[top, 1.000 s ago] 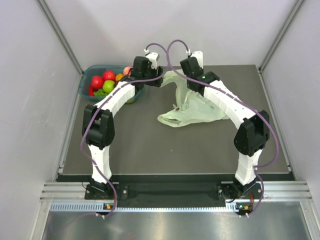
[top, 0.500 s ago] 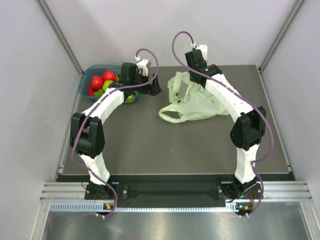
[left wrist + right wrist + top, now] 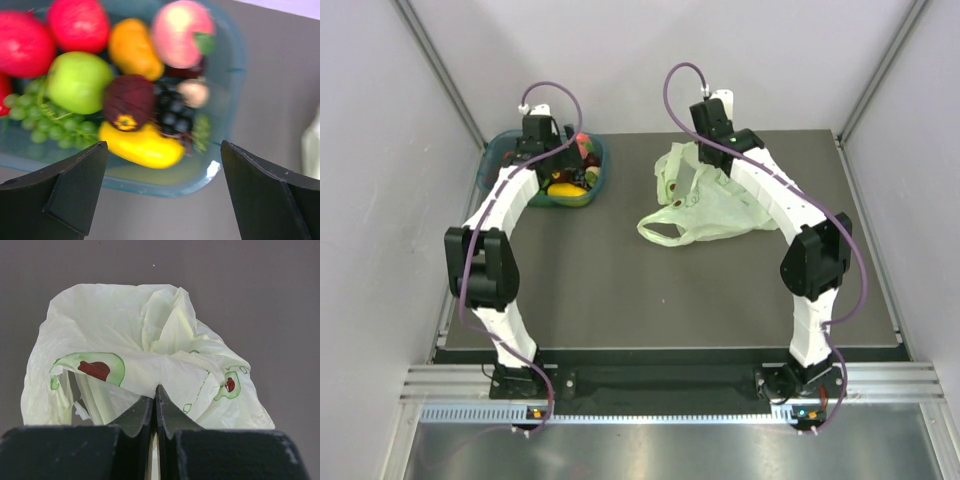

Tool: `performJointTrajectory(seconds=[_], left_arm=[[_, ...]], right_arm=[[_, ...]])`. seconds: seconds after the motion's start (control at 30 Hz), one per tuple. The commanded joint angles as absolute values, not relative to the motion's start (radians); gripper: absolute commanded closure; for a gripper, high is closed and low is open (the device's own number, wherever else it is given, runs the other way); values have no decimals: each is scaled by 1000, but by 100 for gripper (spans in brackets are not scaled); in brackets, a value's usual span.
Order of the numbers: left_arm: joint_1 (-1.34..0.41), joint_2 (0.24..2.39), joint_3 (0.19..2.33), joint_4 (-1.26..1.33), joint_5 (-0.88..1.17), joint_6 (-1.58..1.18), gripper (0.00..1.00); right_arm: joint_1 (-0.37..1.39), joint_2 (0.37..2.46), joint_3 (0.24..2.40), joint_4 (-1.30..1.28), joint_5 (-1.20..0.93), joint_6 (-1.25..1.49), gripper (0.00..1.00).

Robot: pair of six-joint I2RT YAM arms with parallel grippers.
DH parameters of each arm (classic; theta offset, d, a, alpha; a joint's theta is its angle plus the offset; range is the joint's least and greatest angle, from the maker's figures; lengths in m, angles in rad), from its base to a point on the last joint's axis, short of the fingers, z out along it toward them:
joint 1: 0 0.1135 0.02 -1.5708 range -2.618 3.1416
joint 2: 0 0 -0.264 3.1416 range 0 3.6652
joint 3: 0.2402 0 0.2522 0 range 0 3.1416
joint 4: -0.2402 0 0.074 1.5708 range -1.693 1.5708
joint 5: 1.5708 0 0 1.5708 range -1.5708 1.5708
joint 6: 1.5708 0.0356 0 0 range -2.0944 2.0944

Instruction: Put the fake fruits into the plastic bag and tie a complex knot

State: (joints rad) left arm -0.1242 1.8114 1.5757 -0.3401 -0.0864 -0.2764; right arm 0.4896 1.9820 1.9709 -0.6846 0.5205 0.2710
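The left gripper (image 3: pixel 161 147) is held spread wide and empty directly above the teal tub (image 3: pixel 225 65), in which the fake fruits (image 3: pixel 80 82) are heaped. The yellow mango (image 3: pixel 142 145) is seen below the gap, its long axis running roughly from finger to finger. Right of the tub, the plastic bag (image 3: pixel 125 315) is pinched by the closed right gripper (image 3: pixel 156 390), so the left arm is judged nearer the fruit.

Fruits (image 3: pixel 80 82) are glossy plastic; bag (image 3: pixel 125 315) thin, crinkled plastic; table (image 3: pixel 620 290) matt.
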Motion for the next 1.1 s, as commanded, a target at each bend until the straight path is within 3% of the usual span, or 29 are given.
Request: performJointTrajectory(seconds=[0.0,0.33,0.4,0.43,0.47,0.53,0.67,0.93,1.07], left_arm=[[-95,1887,1641,-391,-204,-317,1],[-64,2101,1821,-442,-244,-316,1],[-60,2134,1848,-437,-227,-311,11],[-58,2143,1858,-436,-218,-310,19],[-57,2152,1871,-437,-207,-308,34],[-57,2143,1865,-428,-181,-310,48],[-57,1981,1691,-318,-68,-325,57],[-95,1643,1332,-62,254,-419,60],[-173,1508,1139,55,302,-475,60]], right_arm=[[494,1962,1979,-658,518,261,100],[511,1936,1953,-655,523,258,100],[515,1930,1944,-652,531,256,100],[517,1922,1933,-649,532,255,100],[520,1921,1928,-649,531,255,100],[522,1919,1922,-647,532,255,100],[531,1922,1924,-647,535,255,100],[541,1924,1933,-652,535,259,100],[548,1919,1940,-660,529,262,100]])
